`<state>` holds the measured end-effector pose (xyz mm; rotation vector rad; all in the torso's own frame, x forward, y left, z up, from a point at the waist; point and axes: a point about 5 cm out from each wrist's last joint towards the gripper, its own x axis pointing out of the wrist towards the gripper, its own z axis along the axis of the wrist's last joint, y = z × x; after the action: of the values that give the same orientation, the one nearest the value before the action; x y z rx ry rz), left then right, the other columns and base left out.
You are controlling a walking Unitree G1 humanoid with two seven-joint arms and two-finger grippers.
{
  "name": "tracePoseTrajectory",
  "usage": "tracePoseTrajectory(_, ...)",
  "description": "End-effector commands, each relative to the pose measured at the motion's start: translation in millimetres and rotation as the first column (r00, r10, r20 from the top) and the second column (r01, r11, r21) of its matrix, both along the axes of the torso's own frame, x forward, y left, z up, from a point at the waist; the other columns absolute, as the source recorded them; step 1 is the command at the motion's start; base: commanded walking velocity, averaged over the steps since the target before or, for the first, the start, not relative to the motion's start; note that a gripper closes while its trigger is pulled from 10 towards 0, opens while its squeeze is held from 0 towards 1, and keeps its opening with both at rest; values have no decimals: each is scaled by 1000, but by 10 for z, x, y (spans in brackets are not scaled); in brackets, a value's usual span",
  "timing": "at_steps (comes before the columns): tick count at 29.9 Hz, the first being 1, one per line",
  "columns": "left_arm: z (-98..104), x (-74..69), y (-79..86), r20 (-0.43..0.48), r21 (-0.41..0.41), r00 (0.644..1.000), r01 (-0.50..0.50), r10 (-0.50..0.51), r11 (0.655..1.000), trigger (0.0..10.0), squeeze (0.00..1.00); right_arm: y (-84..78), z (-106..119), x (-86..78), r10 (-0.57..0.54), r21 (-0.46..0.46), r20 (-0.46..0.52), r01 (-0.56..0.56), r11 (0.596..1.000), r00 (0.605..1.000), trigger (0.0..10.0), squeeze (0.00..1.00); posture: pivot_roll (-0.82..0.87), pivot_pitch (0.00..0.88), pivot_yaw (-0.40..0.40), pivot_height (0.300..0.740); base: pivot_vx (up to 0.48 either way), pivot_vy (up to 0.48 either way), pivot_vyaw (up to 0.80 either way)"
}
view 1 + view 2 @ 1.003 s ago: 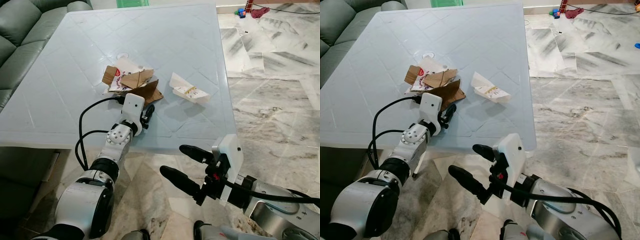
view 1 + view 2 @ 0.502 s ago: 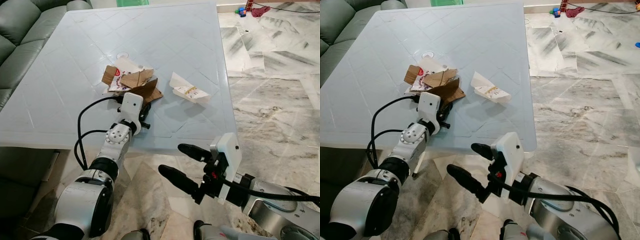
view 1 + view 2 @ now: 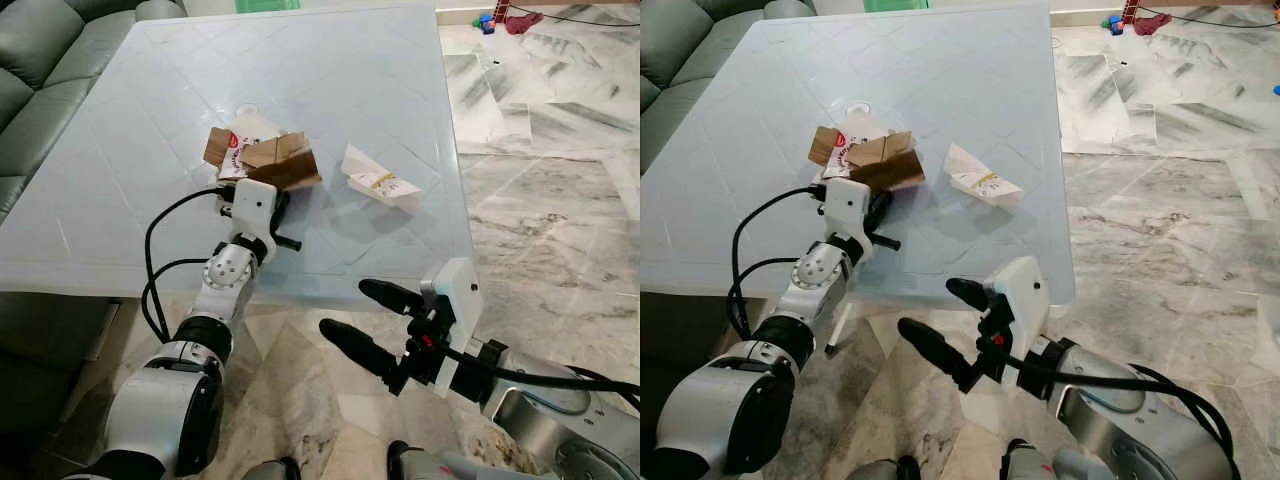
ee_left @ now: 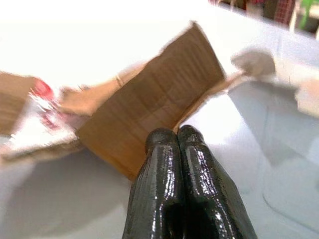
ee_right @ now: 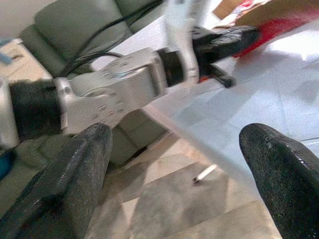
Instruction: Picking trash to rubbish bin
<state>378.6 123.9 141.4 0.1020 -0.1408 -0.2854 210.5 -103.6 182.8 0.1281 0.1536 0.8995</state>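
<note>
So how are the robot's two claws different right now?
The left claw is pinched shut on the brown cardboard piece up on the table; the right claw is spread wide open and holds nothing. The left claw reaches over the tabletop, while the right claw hangs off the table's near edge, above the marble floor. Both have two long black fingers.

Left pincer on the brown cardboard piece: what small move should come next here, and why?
Probably a short lift straight up off the glass table. The left pincer has its fingers pressed together on the edge of the brown cardboard piece, which already tilts up from the other scraps. The right pincer hangs open beyond the table edge, so it isn't helping.
</note>
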Motion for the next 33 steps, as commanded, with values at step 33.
tracePoseTrajectory(33, 9, -1522, 185, 132, 10, 987, -95, 93, 995, 0, 0, -380, 144, 1697, -132, -377, 625, 445, 812, 770, 10000, 0, 105, 170, 0, 740, 0, 0, 0)
